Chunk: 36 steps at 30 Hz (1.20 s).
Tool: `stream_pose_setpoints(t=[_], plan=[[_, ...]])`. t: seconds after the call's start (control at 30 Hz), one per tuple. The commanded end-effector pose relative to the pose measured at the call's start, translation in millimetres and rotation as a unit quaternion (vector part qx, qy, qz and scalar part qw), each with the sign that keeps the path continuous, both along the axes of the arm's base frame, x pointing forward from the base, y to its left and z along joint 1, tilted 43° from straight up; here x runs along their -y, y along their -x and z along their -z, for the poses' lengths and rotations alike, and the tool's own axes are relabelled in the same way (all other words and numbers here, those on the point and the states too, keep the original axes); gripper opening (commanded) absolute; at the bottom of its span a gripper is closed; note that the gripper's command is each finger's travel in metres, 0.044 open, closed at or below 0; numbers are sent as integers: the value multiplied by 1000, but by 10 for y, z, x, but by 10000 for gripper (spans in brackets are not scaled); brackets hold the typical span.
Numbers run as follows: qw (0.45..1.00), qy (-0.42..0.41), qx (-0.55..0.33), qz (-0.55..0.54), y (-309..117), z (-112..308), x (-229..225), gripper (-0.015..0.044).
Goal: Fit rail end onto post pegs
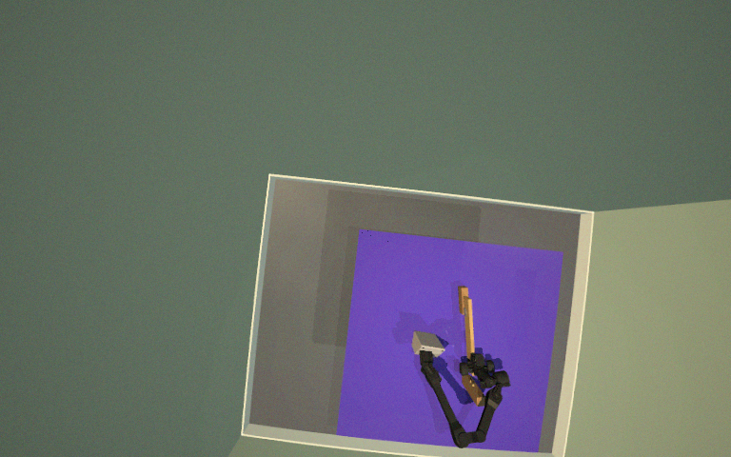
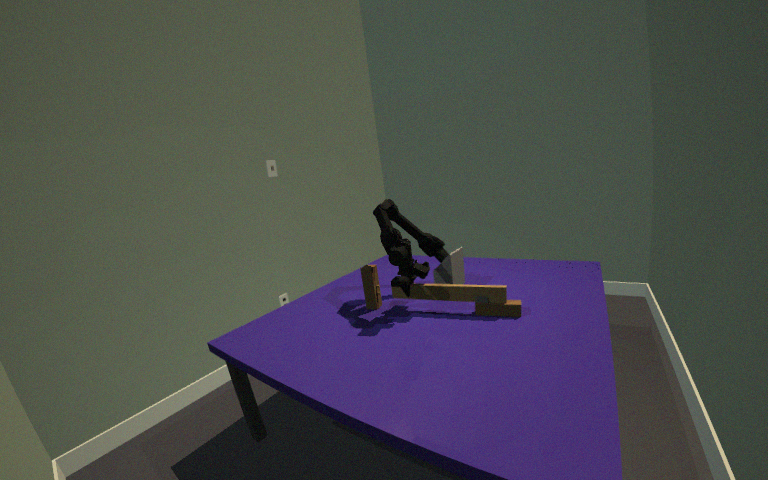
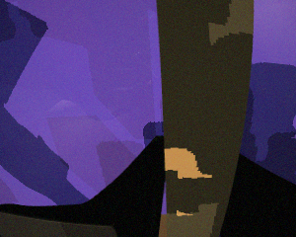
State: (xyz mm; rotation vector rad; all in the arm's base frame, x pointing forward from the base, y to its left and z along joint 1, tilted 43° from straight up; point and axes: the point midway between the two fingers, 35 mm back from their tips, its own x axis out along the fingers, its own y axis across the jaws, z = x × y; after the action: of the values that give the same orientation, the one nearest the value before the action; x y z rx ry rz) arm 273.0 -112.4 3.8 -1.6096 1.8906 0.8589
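The long wooden rail [image 1: 469, 327] [image 2: 459, 293] [image 3: 204, 99] is about level, its near end raised above the table. Its far end is over the low footboard block [image 1: 463, 291] [image 2: 512, 309]; whether it sits inside the bracket [image 2: 481, 299] is too small to tell. My gripper [image 1: 470, 362] [image 2: 401, 286] [image 3: 181, 142] is shut on the rail close to its near end. The short wooden post [image 1: 470, 390] [image 2: 369, 287] stands apart from that end, with a visible gap. The pegs on the post show only as small marks; the rail's holes are hidden.
The purple table [image 1: 404, 271] [image 2: 436, 368] bears everything. A pale grey block [image 1: 428, 342] [image 2: 458, 266] stands at the arm's base, left of the rail in the top view. The folded black arm [image 1: 443, 399] [image 2: 413, 226] reaches around to the post side. Shadows darken the wrist view.
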Motion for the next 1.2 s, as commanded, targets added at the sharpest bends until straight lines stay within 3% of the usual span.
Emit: stream_pose_setpoints(t=[0.0, 1.17], plan=[[1000, -2, 0, 0, -2, -5, -14, 0], [1000, -1, 0, 0, -2, -62, 71, 0]])
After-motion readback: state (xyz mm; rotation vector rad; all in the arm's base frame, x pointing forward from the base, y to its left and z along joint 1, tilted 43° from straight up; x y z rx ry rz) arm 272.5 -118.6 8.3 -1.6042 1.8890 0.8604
